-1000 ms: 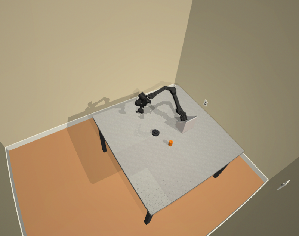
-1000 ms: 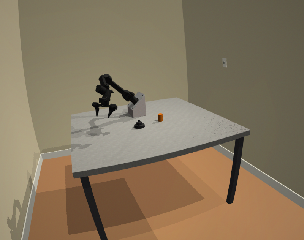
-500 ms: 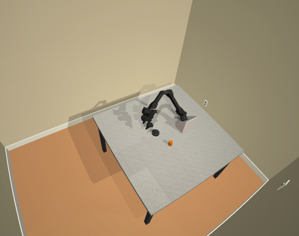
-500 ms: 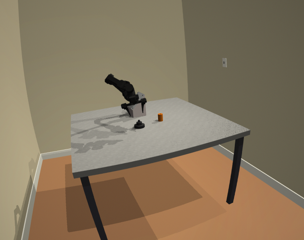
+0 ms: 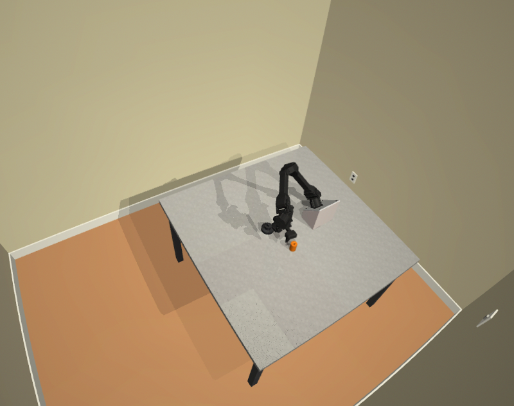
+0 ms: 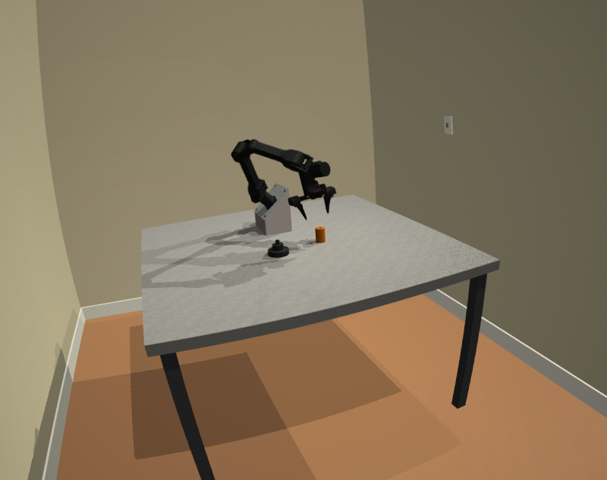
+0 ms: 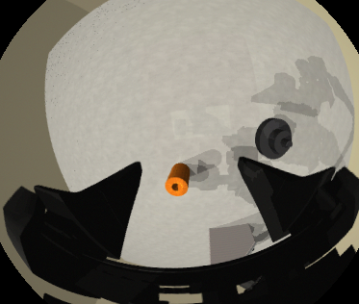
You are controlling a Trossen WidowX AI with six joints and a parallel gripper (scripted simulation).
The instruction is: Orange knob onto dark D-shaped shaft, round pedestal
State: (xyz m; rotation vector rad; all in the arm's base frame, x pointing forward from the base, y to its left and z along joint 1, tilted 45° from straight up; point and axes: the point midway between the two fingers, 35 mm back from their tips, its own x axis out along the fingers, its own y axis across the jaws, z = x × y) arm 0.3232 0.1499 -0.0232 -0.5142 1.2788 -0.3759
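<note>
The orange knob (image 5: 293,247) (image 6: 319,235) (image 7: 178,180) stands upright on the table, its holed top facing up. The round dark pedestal (image 5: 266,228) (image 6: 278,251) (image 7: 268,139) stands a short way from it, with the shaft (image 6: 277,241) (image 7: 286,142) bare on top. My gripper (image 6: 316,216) (image 7: 191,164) is open and empty. It hangs above the knob, fingers pointing down, and in the wrist view the knob shows between the two fingers, nearer the left one. The shaft's flat side cannot be made out. In the top view the arm partly hides the fingers.
The arm's grey wedge-shaped base (image 5: 322,216) (image 6: 278,222) (image 7: 229,244) stands on the table (image 5: 336,279) (image 6: 375,268) (image 7: 121,96) behind the knob and pedestal in the exterior view. Arm shadows fall across the table around the pedestal.
</note>
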